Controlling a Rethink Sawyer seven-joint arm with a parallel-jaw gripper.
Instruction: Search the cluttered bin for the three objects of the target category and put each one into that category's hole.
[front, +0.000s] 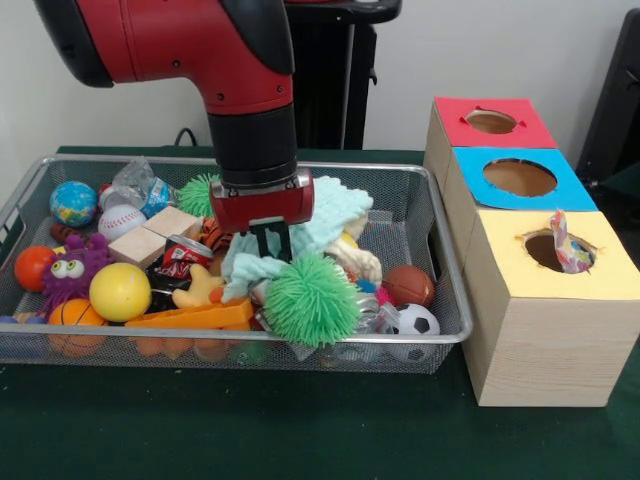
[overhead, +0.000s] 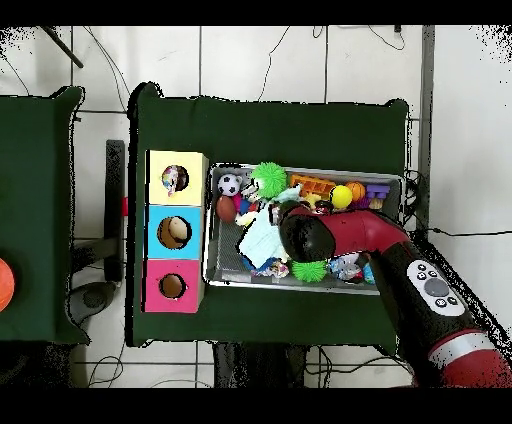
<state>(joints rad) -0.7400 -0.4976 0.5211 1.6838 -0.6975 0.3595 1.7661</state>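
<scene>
The wire mesh bin (front: 455, 300) is full of toys; it also shows in the overhead view (overhead: 208, 240). My gripper (front: 268, 242) is lowered into the bin's middle, right behind a spiky green ball (front: 312, 298) and against a pale teal cloth (front: 335, 210). In the overhead view the arm (overhead: 340, 235) covers it. One floppy patterned piece (front: 565, 243) sticks up out of the yellow-topped box's hole (front: 540, 250), and shows there from overhead (overhead: 175, 180). I cannot pick out any other patterned piece in the clutter.
The blue-topped box (front: 520, 178) and the red-topped box (front: 490, 122) stand behind the yellow one. In the bin lie a yellow ball (front: 120, 291), a soccer ball (front: 417, 320), wooden blocks (front: 155, 235), a purple creature (front: 70, 268) and an orange plastic piece (front: 190, 317).
</scene>
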